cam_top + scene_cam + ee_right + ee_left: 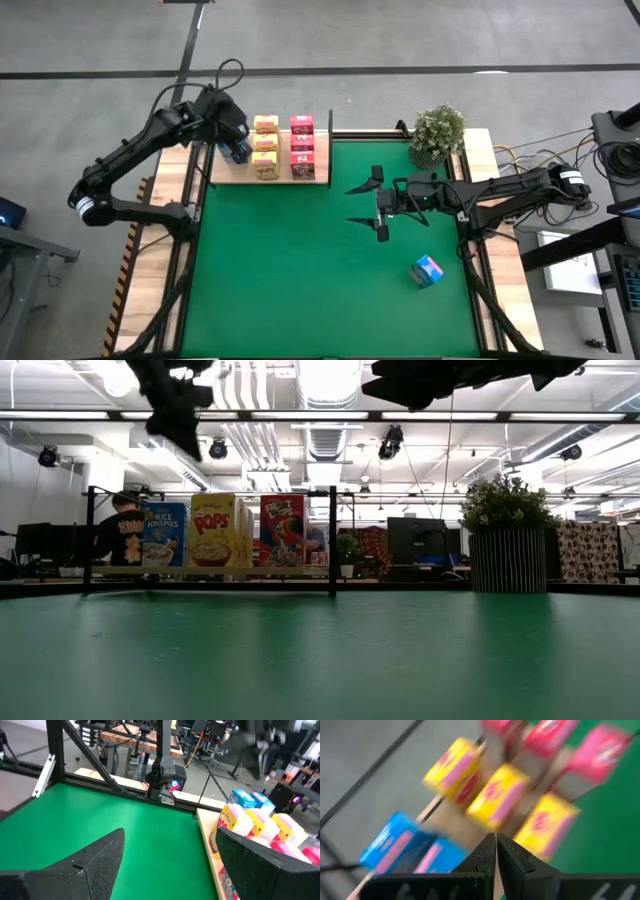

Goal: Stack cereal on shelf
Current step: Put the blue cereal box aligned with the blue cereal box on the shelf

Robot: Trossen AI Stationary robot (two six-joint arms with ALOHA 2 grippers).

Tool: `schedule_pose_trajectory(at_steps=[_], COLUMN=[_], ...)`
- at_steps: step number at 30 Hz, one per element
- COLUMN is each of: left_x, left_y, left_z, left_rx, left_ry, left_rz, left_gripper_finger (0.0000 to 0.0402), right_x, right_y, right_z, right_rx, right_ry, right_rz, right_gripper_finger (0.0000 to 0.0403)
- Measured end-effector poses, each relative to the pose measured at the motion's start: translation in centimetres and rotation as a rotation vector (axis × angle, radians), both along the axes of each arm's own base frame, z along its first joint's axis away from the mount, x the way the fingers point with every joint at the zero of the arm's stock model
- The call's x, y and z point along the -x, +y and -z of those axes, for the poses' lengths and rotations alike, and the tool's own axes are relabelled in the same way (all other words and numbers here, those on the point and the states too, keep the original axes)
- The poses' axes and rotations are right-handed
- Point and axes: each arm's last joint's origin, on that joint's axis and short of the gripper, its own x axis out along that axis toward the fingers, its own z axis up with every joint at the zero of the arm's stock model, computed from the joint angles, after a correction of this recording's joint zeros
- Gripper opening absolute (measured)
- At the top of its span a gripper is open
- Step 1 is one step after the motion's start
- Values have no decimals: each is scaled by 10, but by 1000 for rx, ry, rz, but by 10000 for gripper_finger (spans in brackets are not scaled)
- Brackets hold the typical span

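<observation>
Open green mat (300, 280), potted plant (437, 133) at far corner

Blue boxes (240, 150) on the shelf (320, 172) — mostly hidden under left hand (232, 140).

Grey floor (400, 40), ceiling strip lights (330, 380) overhead

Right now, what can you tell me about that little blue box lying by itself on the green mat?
The small blue cardboard cereal box has a printed face with touches of pink and white. It lies tilted askew on the green mat, toward the right side of the table, well away from the light-wood shelf board where the yellow and pink boxes stand. Nothing touches it but the mat; the right arm's open end effector hovers off to one side of it, apart from it.
</observation>
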Motion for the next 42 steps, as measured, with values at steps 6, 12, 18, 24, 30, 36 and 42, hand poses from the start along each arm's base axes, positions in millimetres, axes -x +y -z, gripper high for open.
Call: schedule_pose_trajectory(at_steps=[6,12,18,24,30,36,42], left_x=[-19,-38,-50,-58,-65,-66,-66], left_y=[-55,-118,-162,-182,-185,-185,-185], left_z=[-26,-34,-26,-18,-13,-12,-12], left_rx=[-88,-163,-243,-279,-278,-286,-285], left_ry=[-281,-560,-672,-637,-609,-599,-596], left_rz=[178,454,589,614,625,632,631], left_gripper_finger=[0,0,0,0,0,0,0], right_x=[0,3,13,32,53,53,51], right_y=[0,12,38,46,54,78,110], right_z=[2,3,-19,-38,-34,-19,2], right_rx=[-220,-450,-602,-811,-903,-807,-646], right_ry=[26,264,520,733,986,1292,1519], right_rz=[37,80,112,304,591,793,900], right_gripper_finger=[304,304,304,304,304,299,286])
